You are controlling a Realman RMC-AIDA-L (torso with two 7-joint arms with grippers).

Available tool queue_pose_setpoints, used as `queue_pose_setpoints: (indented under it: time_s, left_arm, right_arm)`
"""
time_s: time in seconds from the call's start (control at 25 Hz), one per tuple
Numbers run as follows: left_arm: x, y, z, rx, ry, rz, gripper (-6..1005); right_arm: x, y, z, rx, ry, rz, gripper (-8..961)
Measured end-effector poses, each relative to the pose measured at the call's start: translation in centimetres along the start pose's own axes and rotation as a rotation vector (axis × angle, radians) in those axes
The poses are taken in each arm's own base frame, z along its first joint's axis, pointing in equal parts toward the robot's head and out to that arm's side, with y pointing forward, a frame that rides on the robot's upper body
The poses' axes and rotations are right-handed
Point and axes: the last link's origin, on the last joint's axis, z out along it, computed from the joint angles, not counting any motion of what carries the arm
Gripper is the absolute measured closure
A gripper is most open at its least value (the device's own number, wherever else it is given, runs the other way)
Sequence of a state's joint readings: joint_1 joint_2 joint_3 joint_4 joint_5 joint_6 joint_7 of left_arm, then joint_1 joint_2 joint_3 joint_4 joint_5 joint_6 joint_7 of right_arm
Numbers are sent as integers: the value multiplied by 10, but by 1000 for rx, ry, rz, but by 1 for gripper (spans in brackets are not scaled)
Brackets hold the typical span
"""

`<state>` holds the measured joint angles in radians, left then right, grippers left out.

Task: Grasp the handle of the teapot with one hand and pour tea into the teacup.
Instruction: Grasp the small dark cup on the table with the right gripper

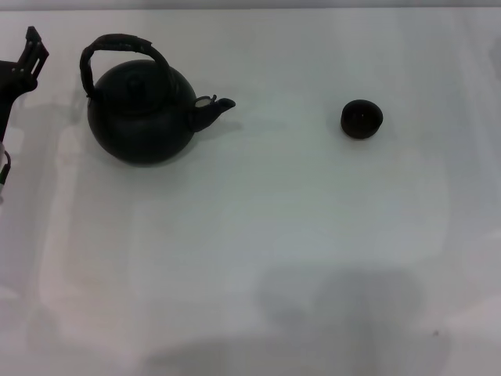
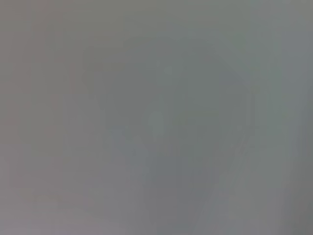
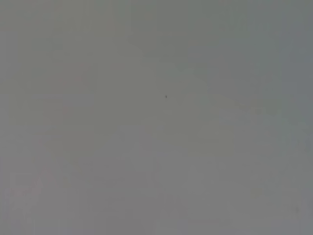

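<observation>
In the head view a round matte-black teapot (image 1: 141,117) stands on the white table at the far left, its short spout (image 1: 213,108) turned to the right. Its arched, rough-wrapped handle (image 1: 117,44) rises over the knobbed lid. The small dark teacup (image 1: 361,119) sits well to the right of the spout, upright and alone. My left gripper (image 1: 27,59) shows at the left edge, a short way left of the handle and apart from it. My right gripper is out of view. Both wrist views show only bare grey surface.
The white table (image 1: 258,235) stretches wide in front of the teapot and the teacup. A soft shadow lies near its front edge.
</observation>
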<state>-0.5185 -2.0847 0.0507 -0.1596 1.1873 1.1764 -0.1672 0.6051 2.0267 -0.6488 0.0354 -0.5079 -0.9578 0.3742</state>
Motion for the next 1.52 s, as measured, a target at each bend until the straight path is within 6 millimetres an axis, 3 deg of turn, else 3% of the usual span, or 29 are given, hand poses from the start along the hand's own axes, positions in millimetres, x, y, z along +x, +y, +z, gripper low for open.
queue_pose_setpoints:
  time_s: [0.52,0.84,1.12,1.32,1.44,1.52]
  left_arm:
    - [-1,-1,-2,5,-3,0,112]
    - [-2,-3,-3,8,-6,0,112]
    - [-4,-9,-9,24,-8,7,112]
    - [-4,-10,-10,26,-8,8,112]
    - [-4,-11,-11,27,-8,8,112]
    - [-4,-11,-11,27,-8,8,112]
  right_arm:
    - [1,6,1,-30,12,-12,127]
    - [-10,64,29,-372,161,5,128]
    - [-34,121,42,-681,361,-33,128]
    - [-48,158,46,-848,547,-170,127]
    - [-51,180,47,-916,698,-345,127]
    - [-51,185,47,-923,730,-388,129]
